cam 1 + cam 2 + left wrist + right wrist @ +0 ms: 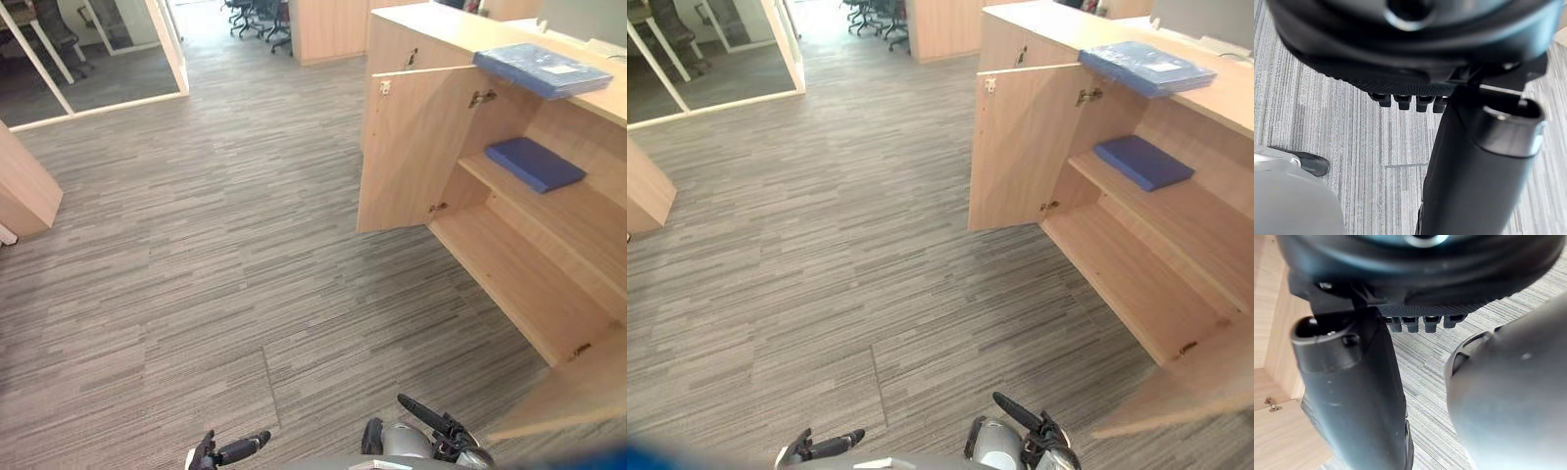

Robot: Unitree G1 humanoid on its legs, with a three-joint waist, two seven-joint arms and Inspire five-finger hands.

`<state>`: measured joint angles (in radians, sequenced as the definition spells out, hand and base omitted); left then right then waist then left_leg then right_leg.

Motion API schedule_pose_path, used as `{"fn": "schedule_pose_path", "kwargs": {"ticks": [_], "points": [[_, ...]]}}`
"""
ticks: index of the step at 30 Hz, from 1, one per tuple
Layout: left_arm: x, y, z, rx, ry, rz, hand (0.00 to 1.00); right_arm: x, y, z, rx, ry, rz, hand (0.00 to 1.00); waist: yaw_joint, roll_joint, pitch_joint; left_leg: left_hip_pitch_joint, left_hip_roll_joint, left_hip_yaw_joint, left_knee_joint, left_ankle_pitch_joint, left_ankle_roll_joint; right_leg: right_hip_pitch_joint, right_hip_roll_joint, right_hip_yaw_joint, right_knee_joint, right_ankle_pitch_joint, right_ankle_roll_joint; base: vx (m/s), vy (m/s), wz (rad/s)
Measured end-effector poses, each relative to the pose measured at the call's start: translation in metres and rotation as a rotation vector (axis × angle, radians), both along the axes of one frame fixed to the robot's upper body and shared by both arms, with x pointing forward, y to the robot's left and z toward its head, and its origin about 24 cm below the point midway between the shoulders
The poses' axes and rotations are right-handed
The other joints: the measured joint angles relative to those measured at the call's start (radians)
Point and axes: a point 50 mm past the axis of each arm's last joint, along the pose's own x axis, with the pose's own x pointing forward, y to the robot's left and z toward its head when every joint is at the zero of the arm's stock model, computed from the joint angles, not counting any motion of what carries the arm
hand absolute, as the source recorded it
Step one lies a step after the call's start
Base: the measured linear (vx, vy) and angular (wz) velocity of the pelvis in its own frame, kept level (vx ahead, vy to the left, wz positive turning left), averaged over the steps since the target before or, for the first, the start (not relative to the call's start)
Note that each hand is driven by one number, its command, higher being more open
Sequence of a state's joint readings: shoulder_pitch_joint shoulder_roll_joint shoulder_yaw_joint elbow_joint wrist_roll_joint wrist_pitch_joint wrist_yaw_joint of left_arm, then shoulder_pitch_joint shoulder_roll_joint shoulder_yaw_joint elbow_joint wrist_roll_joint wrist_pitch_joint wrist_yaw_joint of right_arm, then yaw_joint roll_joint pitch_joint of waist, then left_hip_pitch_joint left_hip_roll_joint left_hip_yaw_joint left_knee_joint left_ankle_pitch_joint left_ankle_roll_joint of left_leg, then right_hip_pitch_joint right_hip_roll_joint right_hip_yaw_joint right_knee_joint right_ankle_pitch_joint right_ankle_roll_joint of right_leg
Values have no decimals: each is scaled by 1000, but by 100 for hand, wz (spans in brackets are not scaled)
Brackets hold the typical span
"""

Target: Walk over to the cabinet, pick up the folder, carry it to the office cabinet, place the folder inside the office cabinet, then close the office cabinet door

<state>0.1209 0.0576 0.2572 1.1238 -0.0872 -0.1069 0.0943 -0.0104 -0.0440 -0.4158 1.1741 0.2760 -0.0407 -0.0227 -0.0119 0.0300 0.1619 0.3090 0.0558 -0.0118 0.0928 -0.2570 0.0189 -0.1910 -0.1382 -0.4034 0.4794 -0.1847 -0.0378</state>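
The office cabinet [509,264] runs past the right edge, its near door [578,392] cropped at the lower right corner. The bottom edge cuts off the left hand [233,449] and right hand [441,431]. Distant chairs [260,15] are cut by the top edge.

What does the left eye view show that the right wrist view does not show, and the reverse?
Left eye view: a light blue folder on top of the cabinet, a dark blue folder on its shelf, the open door, the left hand. Right wrist view: the right hand from close, holding nothing. Both: the right hand, grey carpet, light wood of the cabinet.
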Motion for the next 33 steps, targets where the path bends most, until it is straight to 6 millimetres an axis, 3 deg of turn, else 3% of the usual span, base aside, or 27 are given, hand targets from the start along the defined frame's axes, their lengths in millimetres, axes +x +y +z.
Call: {"fn": "schedule_pose_path", "kwargs": {"ticks": [2, 3, 4, 6, 7, 9, 12, 14, 15, 16, 17, 18, 19, 22, 23, 24, 26, 27, 28, 29, 31, 33], "points": [[-1, 2, 0, -4, -3, 38, 100, -10, 1, -2, 16, 22, -28, 100, -3, -7, -3, -29, 27, -7, 169, -8, -18, 86, 30, -24, -39, -31, -12, 453, -278, 21], [-4, 2, 0, -12, -7, 83, 100, -17, 1, -4, 18, 34, -40, 100, -5, -1, -18, -99, 50, -6, 365, -5, -56, 138, 59, -35, -87, -40, -14, 484, -248, 2], [-6, 1, 0, -19, -16, 130, 100, -21, -2, -4, 17, 40, -49, 100, -5, 11, -31, -194, 78, -12, 585, 45, -114, 184, 97, -33, -136, -43, -18, 472, -207, -9], [-9, 0, -1, -29, -14, 171, 100, -24, -5, -4, 18, 41, -74, 100, -3, 26, -31, -321, 104, -27, 879, 144, -190, 259, 139, -8, -195, -48, -31, 452, -72, -45], [-13, 3, -1, -22, -6, 175, 100, -28, -3, -5, 29, 51, -88, 100, 4, 14, -31, -370, 111, -1, 992, 136, -177, 311, 148, 23, -233, -49, -32, 435, -8, -66], [-18, 5, -1, -22, -3, 205, 100, -33, -1, -7, 41, 72, -95, 100, 11, -8, -27, -433, 120, 61, 1045, 91, -135, 386, 150, 85, -293, -44, -28, 390, 33, -81], [-17, 5, 1, -23, -39, 242, 100, -34, 1, -8, 57, 90, -122, 100, 38, -18, -21, -527, 97, 84, 948, -3, -84, 447, 129, 203, -331, -41, -23, 468, 189, -125], [-12, 7, 3, -11, -69, 237, 100, -32, 7, -9, 68, 90, -110, 100, 51, -36, -11, -572, 70, 47, 764, -29, -76, 472, 92, 279, -342, -42, -14, 322, 267, -139], [-9, 9, 4, -4, -79, 235, 100, -31, 11, -9, 74, 88, -101, 100, 60, -46, -9, -575, 49, -31, 579, -16, -78, 484, 62, 320, -351, -56, 19, 440, 410, -156], [-12, 7, 4, -1, -67, 232, 100, -31, 9, -8, 58, 81, -68, 100, 59, -30, -19, -572, 47, -137, 400, 26, -78, 495, 53, 361, -361, -87, 71, 452, 445, -129], [-14, 5, 2, -6, -54, 233, 100, -31, 6, -7, 45, 79, -56, 100, 57, -16, -23, -574, 51, -171, 375, 86, -121, 502, 54, 380, -360, -101, 93, 489, 494, -95], [-18, 12, 2, 7, -27, 241, 100, -37, 9, -9, 46, 98, -43, 100, 51, -38, -42, -566, 18, -153, 409, 88, -136, 515, 16, 412, -353, -118, 98, 405, 396, -54], [-18, 18, 3, 30, -26, 234, 100, -38, 19, -10, 71, 106, -35, 100, 43, -71, -62, -564, -5, -131, 422, 57, -122, 496, -14, 441, -326, -102, 81, 393, 372, -47], [-25, 23, 2, 32, 3, 264, 100, -40, 23, -12, 76, 123, 20, 100, 61, -98, -83, -503, -30, -33, 437, 8, -78, 447, -77, 521, -198, -81, 92, 344, 348, -84], [-35, 23, 1, 30, 34, 281, 100, -38, 21, -11, 67, 120, 44, 100, 66, -101, -91, -433, -51, 50, 401, -9, -49, 347, -128, 551, 5, -73, 89, 372, 375, -142], [-40, 23, 0, 32, 50, 288, 100, -34, 17, -10, 58, 107, 42, 100, 66, -100, -90, -382, -70, 99, 363, -9, -35, 267, -163, 558, 154, -41, 61, 351, 365, -144], [-47, 20, -1, 21, 70, 305, 100, -30, 6, -8, 34, 95, 37, 100, 55, -81, -78, -277, -95, 167, 293, -7, -5, 171, -234, 493, 366, 11, -7, 188, 218, -99], [-49, 15, -3, 6, 87, 302, 100, -30, -3, -6, -5, 90, 53, 100, 43, -61, -70, -203, -101, 196, 244, -7, -1, 131, -277, 377, 475, -1, -47, 194, 231, -92], [-51, 11, -4, -11, 97, 294, 100, -31, -10, -5, -30, 84, 57, 100, 35, -43, -78, -142, -99, 221, 185, -5, 5, 98, -296, 252, 516, -17, -61, 183, 204, -75], [-49, 10, -4, -19, 92, 287, 100, -31, -10, -5, -30, 84, 57, 100, 35, -34, -79, -112, -97, 235, 152, 0, 11, 87, -293, 206, 508, -26, -48, 204, 97, -71], [-40, 7, -5, -49, 62, 294, 100, -30, -13, -5, -22, 85, 34, 100, 21, -27, -72, -58, -82, 285, 90, 7, 5, 41, -237, 92, 378, -80, 26, 194, -27, -66], [-33, 4, -5, -57, 53, 274, 100, -28, -14, -4, -22, 84, 35, 100, 1, -16, -55, -32, -60, 302, 67, 6, -8, 25, -188, 58, 247, -90, 45, 214, -149, -42]]}}
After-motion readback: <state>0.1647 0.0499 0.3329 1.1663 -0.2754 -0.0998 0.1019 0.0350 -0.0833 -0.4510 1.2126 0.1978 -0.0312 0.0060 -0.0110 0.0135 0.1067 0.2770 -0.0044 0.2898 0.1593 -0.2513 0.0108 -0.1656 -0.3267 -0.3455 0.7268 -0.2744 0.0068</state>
